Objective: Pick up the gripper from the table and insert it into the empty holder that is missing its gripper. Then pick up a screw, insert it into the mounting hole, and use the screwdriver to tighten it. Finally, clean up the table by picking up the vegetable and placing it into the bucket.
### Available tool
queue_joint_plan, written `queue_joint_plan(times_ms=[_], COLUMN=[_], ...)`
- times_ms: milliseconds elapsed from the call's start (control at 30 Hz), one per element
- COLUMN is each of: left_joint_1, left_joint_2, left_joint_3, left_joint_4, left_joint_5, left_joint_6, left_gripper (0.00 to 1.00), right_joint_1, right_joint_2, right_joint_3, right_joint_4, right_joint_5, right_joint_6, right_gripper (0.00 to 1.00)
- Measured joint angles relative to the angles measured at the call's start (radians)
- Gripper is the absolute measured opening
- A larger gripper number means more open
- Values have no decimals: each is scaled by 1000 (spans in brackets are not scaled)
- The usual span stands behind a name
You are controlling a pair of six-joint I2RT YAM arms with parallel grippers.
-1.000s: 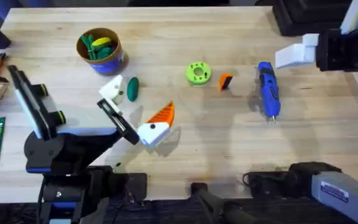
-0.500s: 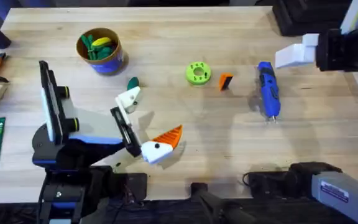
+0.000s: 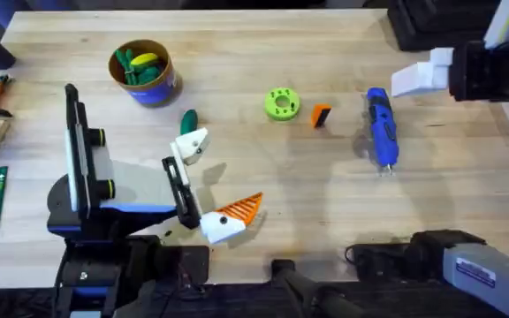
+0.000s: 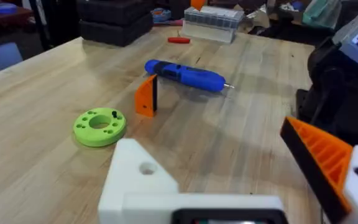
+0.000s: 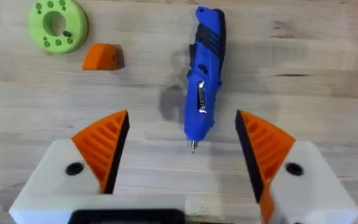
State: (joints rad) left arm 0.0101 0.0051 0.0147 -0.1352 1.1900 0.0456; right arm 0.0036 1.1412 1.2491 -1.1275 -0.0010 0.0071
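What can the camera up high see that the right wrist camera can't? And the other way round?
Overhead view: the bucket, the green vegetable lying on the table beside it, and the open left gripper, whose white holder has no orange pad.

Right wrist view: the right gripper up close, open, with both orange ribbed pads in place.

Both views: the blue screwdriver, the loose orange finger and the green disc.
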Motion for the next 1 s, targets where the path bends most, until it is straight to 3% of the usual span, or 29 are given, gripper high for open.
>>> queue_joint_plan(times_ms=[1000], left_joint_1=[0], left_joint_2=[0], left_joint_3=[0], left_joint_4=[-1], left_joint_5=[3], left_joint_6=[19], left_gripper=[985], right_joint_1=[0], right_joint_2=[0], right_joint_3=[0], right_joint_4=[0], right_joint_5=[0], right_joint_6=[0], right_gripper=[989])
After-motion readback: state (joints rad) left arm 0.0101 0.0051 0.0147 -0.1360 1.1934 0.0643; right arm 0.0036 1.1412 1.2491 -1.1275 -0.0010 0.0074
